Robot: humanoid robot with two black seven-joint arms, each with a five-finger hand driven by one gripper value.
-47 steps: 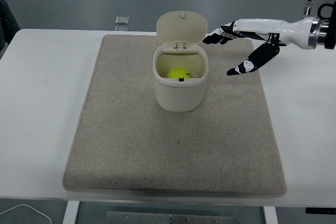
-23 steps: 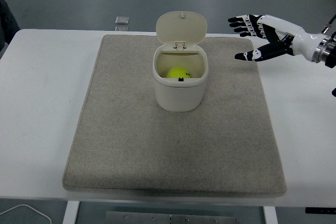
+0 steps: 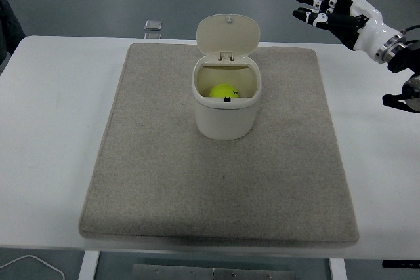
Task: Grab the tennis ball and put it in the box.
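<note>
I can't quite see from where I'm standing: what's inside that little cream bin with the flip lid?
A yellow-green tennis ball lies inside the cream bin, whose lid stands open. The bin's front wall hides the ball's lower part and the bottom.

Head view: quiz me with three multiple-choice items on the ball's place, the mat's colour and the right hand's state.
1. Where is the tennis ball?
A. on the mat
B. inside the box
C. in the hand

2. What colour is the mat?
A. beige-grey
B. blue
C. black

3. How is the right hand?
A. gripping the ball
B. fist on the table
C. open, raised

Key: 1 B, it shows yellow-green inside the box under the raised lid; 2 A, a beige-grey mat on the white table; 3 C, fingers spread, holding nothing.
</note>
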